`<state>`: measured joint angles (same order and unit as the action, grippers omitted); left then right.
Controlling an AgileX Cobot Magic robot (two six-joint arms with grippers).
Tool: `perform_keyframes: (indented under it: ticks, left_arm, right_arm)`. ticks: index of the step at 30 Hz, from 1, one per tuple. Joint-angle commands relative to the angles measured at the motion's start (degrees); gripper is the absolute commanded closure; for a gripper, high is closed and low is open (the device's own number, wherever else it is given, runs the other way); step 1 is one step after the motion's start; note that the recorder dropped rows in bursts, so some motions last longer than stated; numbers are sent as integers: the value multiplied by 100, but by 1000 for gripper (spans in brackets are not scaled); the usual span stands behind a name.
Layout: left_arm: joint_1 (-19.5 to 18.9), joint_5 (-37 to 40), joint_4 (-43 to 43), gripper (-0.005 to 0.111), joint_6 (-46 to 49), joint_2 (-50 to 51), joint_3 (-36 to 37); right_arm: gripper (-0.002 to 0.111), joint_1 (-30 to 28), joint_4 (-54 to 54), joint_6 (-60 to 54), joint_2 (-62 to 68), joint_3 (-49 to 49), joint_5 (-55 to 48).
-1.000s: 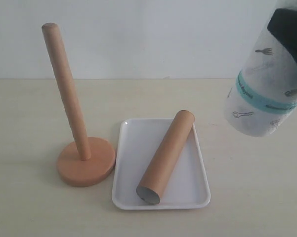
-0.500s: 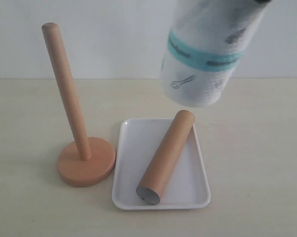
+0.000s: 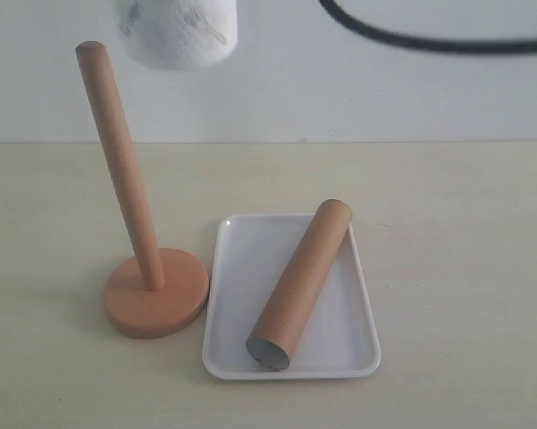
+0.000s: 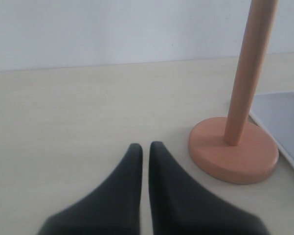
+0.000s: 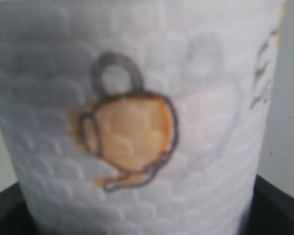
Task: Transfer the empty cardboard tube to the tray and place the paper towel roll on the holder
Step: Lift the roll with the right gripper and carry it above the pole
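Note:
The brown cardboard tube (image 3: pixel 301 282) lies aslant in the white tray (image 3: pixel 241 268). Left of the tray stands the wooden holder (image 3: pixel 130 206), its pole upright. The white paper towel roll (image 3: pixel 177 31) hangs at the top edge of the exterior view, just above and right of the pole's tip. In the right wrist view the paper towel roll (image 5: pixel 137 127) fills the picture between dark fingers (image 5: pixel 5 205), so my right gripper is shut on it; the gripper itself is out of the exterior view. My left gripper (image 4: pixel 145 147) is shut, low over the table, near the holder (image 4: pixel 235 147) base.
A black cable (image 3: pixel 429 40) crosses the upper right of the exterior view. The pale table (image 3: pixel 465 286) runs back to a white wall. A corner of the tray (image 4: pixel 283 117) shows beside the holder in the left wrist view.
The paper towel roll has swung from the far right, across the tray, up and left to above the holder's pole tip. The tube, tray and holder have not moved.

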<state>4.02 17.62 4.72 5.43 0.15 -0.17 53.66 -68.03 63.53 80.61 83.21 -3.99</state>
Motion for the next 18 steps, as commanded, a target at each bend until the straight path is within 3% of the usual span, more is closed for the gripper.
perform_keyframes:
  ticks: [1, 18]
  left_arm:
    - [-9, -3, 39, 103, 18, -15, 17]
    - [-9, -3, 39, 103, 18, -15, 17]
  right_arm:
    - [108, 16, 20, 281, 497, 857, 204]
    - [109, 16, 32, 506, 1604, 1689, 191]
